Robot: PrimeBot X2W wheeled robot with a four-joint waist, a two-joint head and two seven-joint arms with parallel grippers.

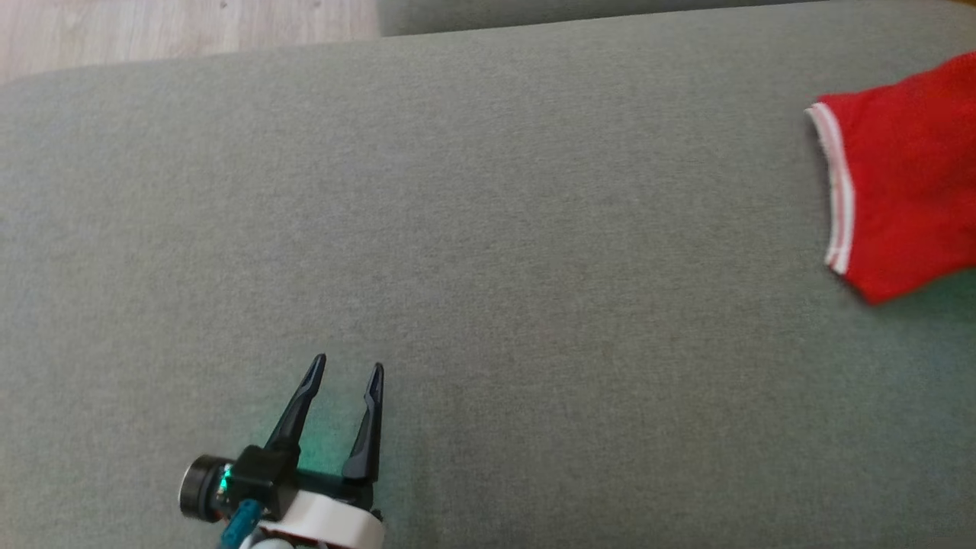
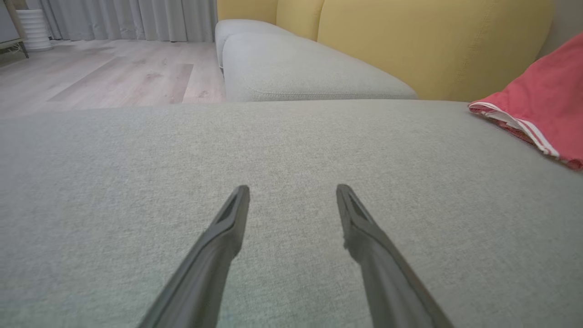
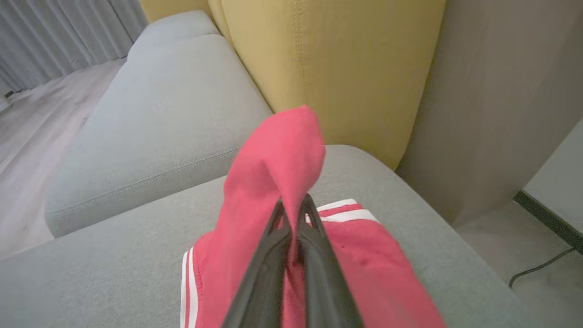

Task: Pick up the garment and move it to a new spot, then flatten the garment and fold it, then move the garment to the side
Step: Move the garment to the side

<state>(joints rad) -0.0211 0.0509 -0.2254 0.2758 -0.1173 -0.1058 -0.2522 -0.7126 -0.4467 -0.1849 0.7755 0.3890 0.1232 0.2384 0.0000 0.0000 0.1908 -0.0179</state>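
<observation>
On the grey fabric sofa seat (image 1: 488, 229), the right claw (image 3: 294, 205) clamps a raised fold of the red white-trimmed cloth garment (image 3: 273, 155), probably limp and light; the left claw (image 1: 351, 367) stands apart.

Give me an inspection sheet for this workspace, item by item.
Surface: grey sofa seat, plain fabric.
Job's things: red garment with white stripes, at the seat's right end.
Clutter: nothing seen.
Hands: left hand open over the seat, apart from the garment; right hand shut on a raised fold of the garment.
Cables: dark cable on the floor past the sofa's end.
Surroundings: yellow back cushions, wood floor, grey curtains.
</observation>
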